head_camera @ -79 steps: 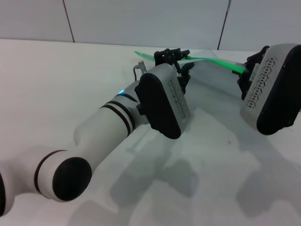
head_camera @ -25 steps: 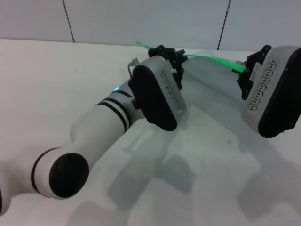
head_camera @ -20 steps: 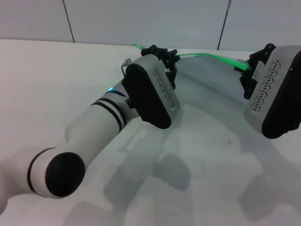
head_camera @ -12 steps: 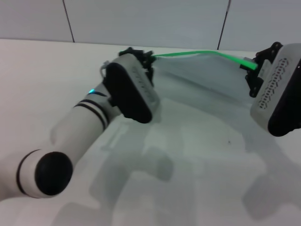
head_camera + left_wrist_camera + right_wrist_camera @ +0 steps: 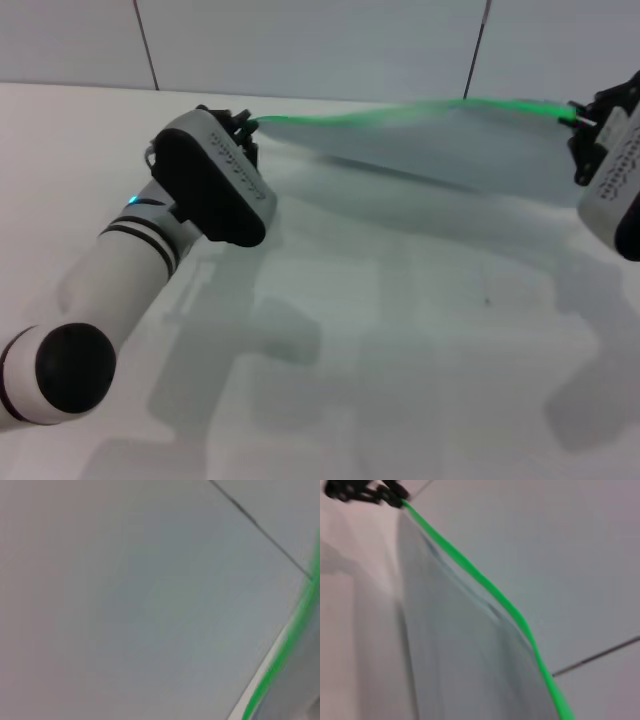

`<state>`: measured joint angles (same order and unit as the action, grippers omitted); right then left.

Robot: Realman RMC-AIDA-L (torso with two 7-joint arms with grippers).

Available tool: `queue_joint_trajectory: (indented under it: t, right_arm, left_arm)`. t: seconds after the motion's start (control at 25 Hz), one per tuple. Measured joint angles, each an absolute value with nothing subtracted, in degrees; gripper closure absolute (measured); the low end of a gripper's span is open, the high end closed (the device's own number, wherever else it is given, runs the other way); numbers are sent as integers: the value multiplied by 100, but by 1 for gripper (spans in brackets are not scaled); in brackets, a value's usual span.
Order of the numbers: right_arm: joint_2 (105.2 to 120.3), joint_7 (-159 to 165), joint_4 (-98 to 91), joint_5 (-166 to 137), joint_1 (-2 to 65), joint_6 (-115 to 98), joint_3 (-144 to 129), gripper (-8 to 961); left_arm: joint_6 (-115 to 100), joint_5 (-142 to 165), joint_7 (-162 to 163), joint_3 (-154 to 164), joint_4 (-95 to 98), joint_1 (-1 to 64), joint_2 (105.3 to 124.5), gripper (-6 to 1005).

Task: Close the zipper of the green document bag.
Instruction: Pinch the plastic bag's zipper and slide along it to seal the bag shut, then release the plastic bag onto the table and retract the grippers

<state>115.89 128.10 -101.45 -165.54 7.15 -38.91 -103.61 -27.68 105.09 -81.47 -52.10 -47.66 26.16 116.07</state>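
The green document bag (image 5: pixel 450 150) hangs stretched between my two grippers, lifted off the white table, its pale translucent sheet sloping down toward me. The zipper (image 5: pixel 400 110) runs as a thin bright green strip along its top edge. At the strip's left end my left gripper (image 5: pixel 243 125) is shut on the zipper. My right gripper (image 5: pixel 578 118) is shut on the bag's right end. The right wrist view shows the zipper (image 5: pixel 485 587) running away to the left gripper (image 5: pixel 365 492), with the bag (image 5: pixel 460 655) below it. In the left wrist view the zipper (image 5: pixel 282 660) shows as a blurred green line.
The white table (image 5: pixel 400 350) spreads under and in front of the bag. A pale panelled wall (image 5: pixel 300 40) stands right behind the bag's far edge. My left forearm (image 5: pixel 130 250) lies across the table's left side.
My left gripper has slid far to the left along the green zipper, and my right gripper has moved right. The bag, earlier bunched between them, is now pulled out long and taut.
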Motion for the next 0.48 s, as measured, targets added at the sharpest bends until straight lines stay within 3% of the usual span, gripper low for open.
queue_joint_trajectory:
  t: [0.48]
  right_arm:
    - [11624,13081,-10119,-16585,667,-3735,-10414,948]
  left_arm:
    - [-3007,10519,-7988,-5177,-4811,2708,11629,806]
